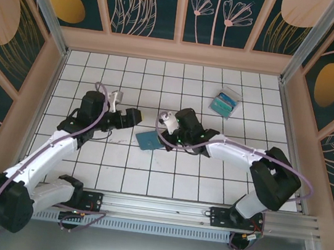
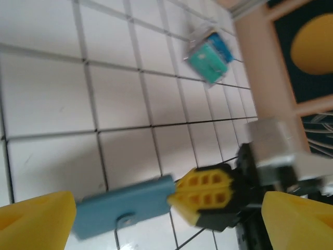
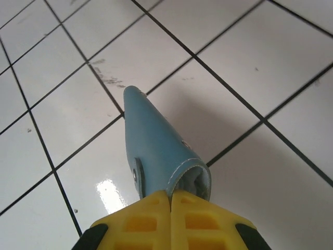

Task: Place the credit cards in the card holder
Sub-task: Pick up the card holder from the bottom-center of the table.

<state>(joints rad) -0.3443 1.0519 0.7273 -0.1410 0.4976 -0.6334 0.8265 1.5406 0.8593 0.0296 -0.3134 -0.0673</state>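
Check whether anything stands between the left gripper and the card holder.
Nothing visible does. Only bare tile lies between the open left gripper and the card holder. The right gripper is shut on the holder's opposite edge, away from the left gripper's side.

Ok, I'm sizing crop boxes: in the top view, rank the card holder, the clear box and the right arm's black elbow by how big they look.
1. black elbow: largest, though it is raised nearer the camera.
2. clear box.
3. card holder: smallest.
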